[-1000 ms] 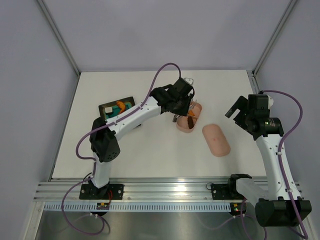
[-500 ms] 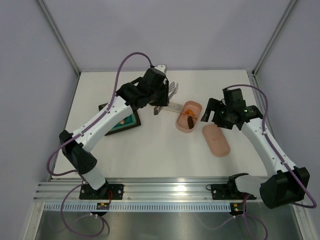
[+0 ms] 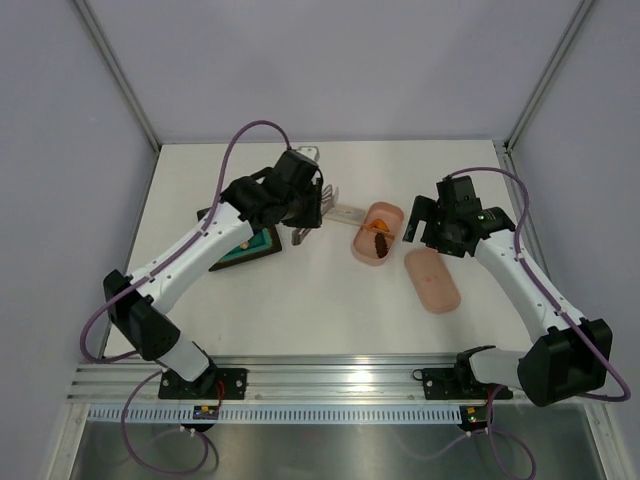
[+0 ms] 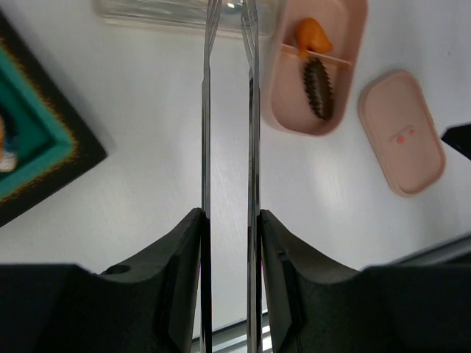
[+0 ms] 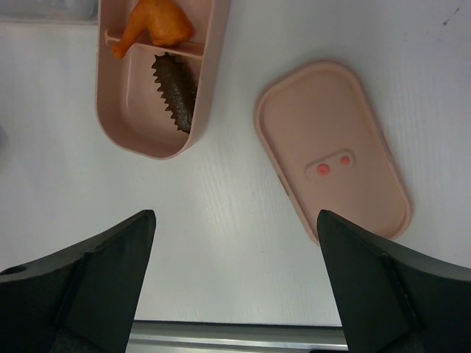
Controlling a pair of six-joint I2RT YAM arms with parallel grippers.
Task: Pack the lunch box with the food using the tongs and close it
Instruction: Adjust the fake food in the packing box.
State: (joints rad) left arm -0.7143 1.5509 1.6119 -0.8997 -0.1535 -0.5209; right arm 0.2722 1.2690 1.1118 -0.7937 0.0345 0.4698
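Observation:
The pink lunch box [image 3: 377, 232] lies open, with an orange piece [image 5: 154, 26] in one compartment and a dark brown spiky piece [image 5: 174, 92] in the other. Its lid [image 3: 431, 280] rests spotted side up on the table to the box's right. My left gripper [image 4: 229, 220] is shut on the tongs [image 4: 252, 110], whose two silvery arms run parallel toward the box's left side; their tips are cut off by the frame. Left of the box in the top view is the left gripper [image 3: 312, 212]. My right gripper [image 5: 235, 228] hangs open and empty between box and lid.
A dark tray with a teal mat [image 3: 245, 245] sits left of the tongs, with another food piece [image 4: 6, 147] showing at its edge. A pale translucent case [image 3: 345, 213] lies just left of the box's back half. The metal rail runs along the table's near edge.
The left arm has pulled the tongs back from over the box to its left. The right arm has swung in from the right and now hovers by the box and lid.

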